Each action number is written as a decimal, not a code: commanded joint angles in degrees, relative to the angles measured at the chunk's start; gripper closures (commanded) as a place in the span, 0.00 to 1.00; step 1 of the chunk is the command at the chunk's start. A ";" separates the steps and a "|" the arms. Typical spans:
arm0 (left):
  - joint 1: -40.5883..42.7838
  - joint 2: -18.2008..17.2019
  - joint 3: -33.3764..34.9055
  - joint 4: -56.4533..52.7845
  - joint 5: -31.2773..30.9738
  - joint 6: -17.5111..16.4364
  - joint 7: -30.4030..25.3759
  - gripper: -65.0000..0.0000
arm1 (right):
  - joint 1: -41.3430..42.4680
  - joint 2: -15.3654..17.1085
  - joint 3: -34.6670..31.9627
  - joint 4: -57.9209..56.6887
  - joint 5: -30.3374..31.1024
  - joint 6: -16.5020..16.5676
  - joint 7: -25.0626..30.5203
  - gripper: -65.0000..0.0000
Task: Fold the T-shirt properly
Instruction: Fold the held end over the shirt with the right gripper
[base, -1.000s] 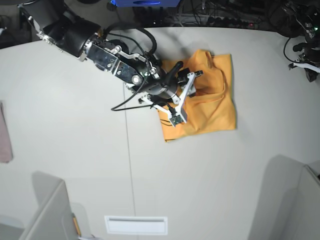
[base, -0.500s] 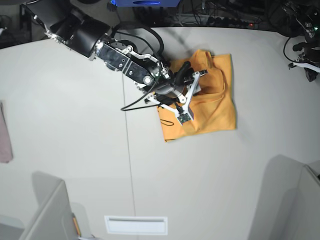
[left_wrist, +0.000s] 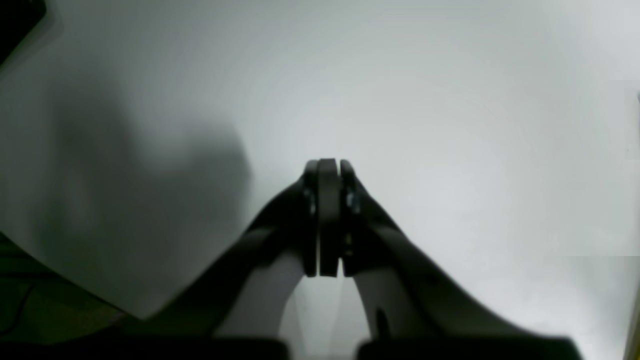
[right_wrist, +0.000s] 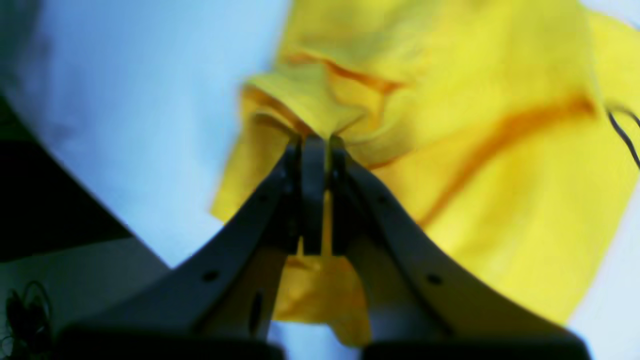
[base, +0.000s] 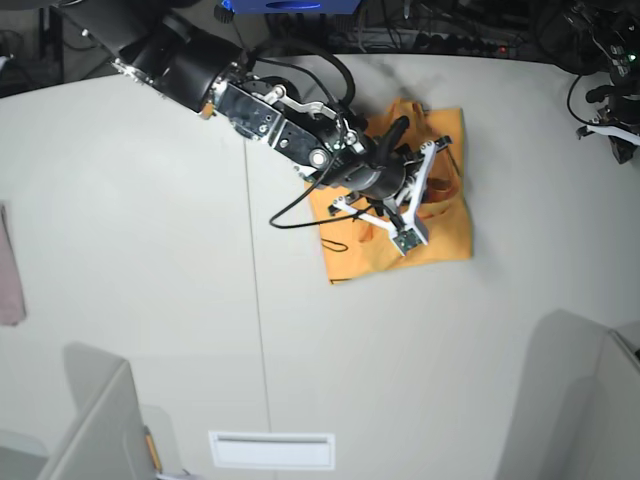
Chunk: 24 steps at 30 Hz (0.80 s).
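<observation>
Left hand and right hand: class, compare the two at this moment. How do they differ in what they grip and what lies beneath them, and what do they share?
1. The right hand pinches a raised fold of the T-shirt; the left hand holds nothing.
2. The right hand is over the T-shirt; the left hand is over bare table, with only a sliver of the T-shirt at the edge of its wrist view.
Shared: both are shut, fingers together.
</observation>
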<state>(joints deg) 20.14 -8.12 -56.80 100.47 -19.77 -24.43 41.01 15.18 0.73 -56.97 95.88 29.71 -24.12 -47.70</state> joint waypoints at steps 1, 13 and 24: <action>-0.14 -0.98 -0.22 0.85 -0.41 0.03 -1.23 1.00 | 1.30 -1.22 0.31 0.61 -0.22 0.51 1.15 1.00; 0.30 -0.80 1.72 0.85 -0.32 0.03 -1.23 1.00 | 9.57 -8.86 -0.13 -13.90 -0.04 0.78 6.52 1.00; 0.03 -0.63 5.67 0.85 -0.32 0.12 -1.23 1.00 | 10.27 -9.30 -2.06 -16.45 0.04 0.78 14.43 1.00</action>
<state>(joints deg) 20.08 -7.94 -50.78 100.47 -19.66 -24.43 40.99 24.16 -7.42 -58.94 78.61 29.82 -23.53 -34.35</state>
